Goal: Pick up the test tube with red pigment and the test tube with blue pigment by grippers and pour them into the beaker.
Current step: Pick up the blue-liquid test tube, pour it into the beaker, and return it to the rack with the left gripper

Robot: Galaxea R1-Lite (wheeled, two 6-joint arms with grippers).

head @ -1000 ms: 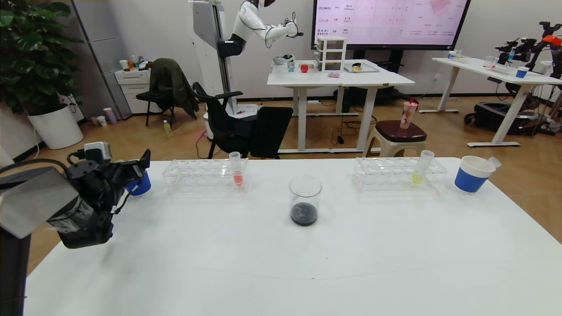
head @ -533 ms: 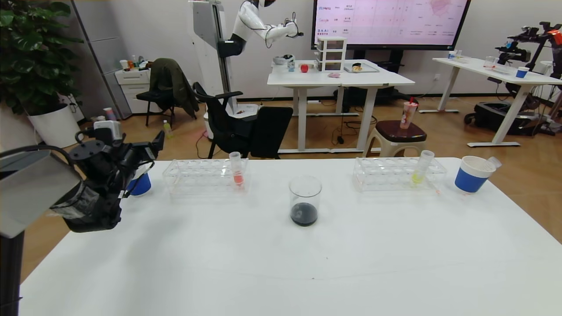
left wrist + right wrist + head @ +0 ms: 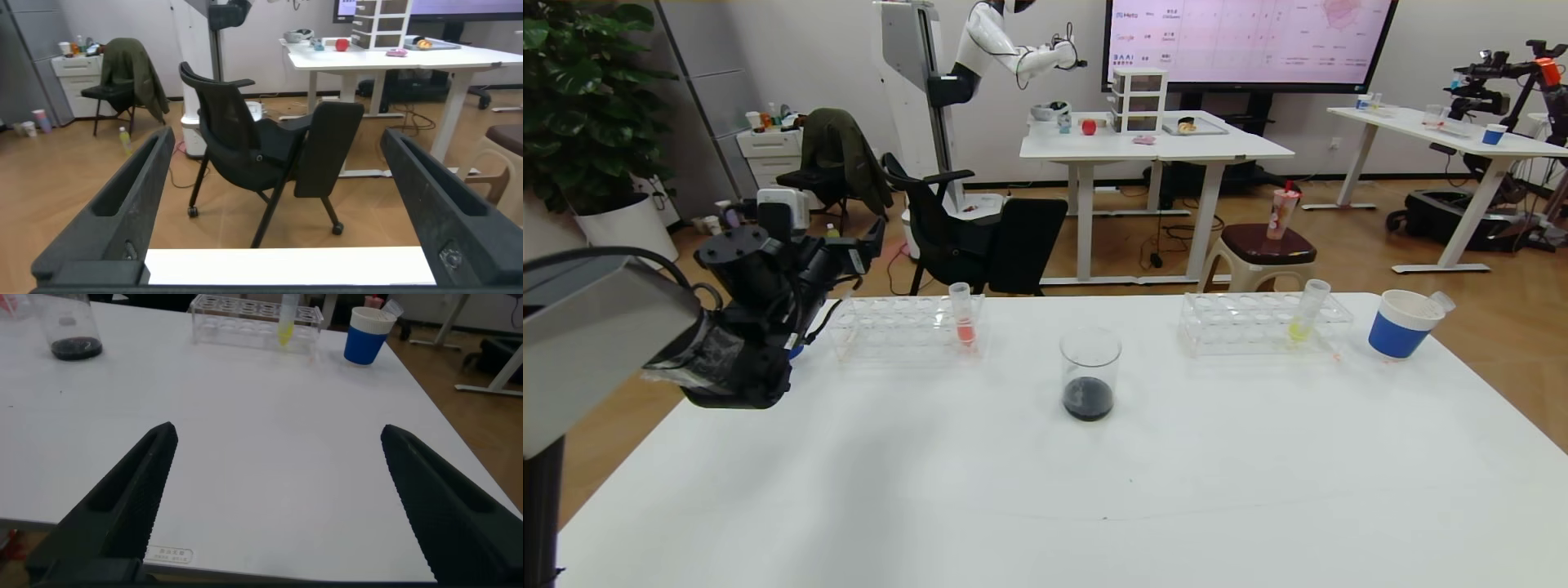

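The beaker [image 3: 1090, 374] stands mid-table with dark liquid at its bottom; it also shows in the right wrist view [image 3: 72, 328]. No tube with vivid red or bright blue liquid is in view. My left gripper [image 3: 862, 249] is open and empty, raised above the table's far left edge just left of the left rack [image 3: 903, 327]. In the left wrist view it [image 3: 278, 137] points past the table edge at a chair. My right gripper [image 3: 278, 431] is open and empty, low over the near right part of the table, out of the head view.
The left rack holds a tube with pale salmon-red liquid [image 3: 964, 314]. The right rack [image 3: 1262, 322] holds a yellow-green tube [image 3: 1305, 312]. A blue-sleeved paper cup [image 3: 1401, 324] stands at the far right. Another blue cup [image 3: 795, 351] is mostly hidden behind my left arm.
My left gripper has risen and moved right and away from me, from beside the left blue cup towards the left rack. The cup is now mostly covered.
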